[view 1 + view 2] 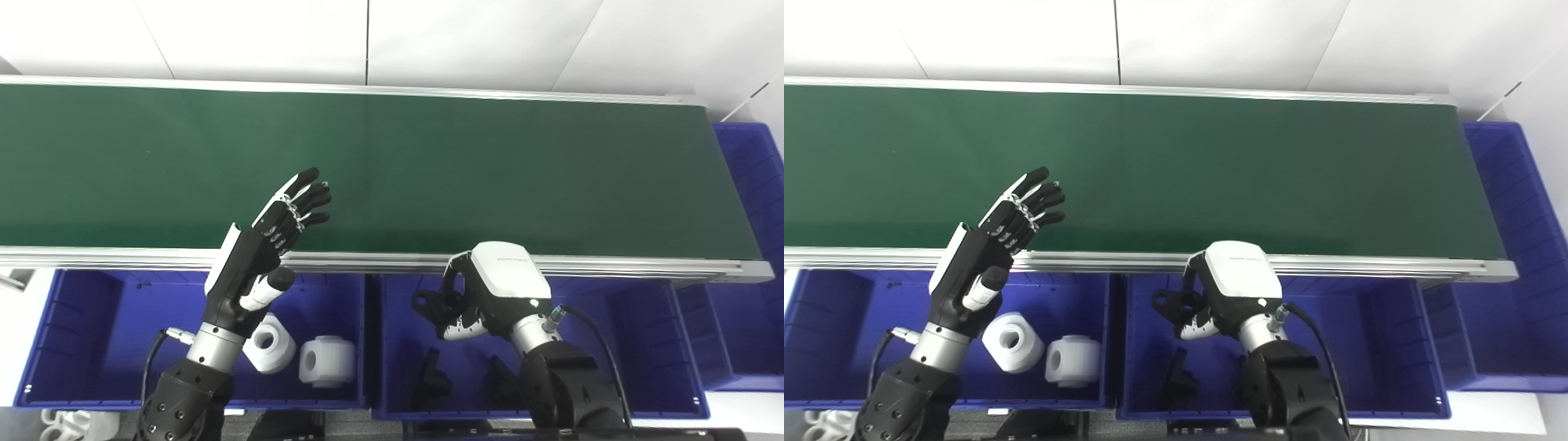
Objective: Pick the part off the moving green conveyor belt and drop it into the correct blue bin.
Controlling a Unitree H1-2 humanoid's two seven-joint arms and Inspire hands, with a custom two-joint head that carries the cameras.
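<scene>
I have the black part (436, 304) pinched in my right hand (490, 294), low centre of frame over the right-hand blue bin (643, 343) where other black parts lie. Next I just loosen the fingers. My left hand (269, 245) hovers spread and empty over the belt (490, 171).

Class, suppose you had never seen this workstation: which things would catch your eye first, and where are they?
The bare green belt spans the picture. Over its near edge, the left hand is raised with fingers spread and holds nothing. The right hand grips a black part over the middle bin, while two white parts lie in the left bin.
</scene>
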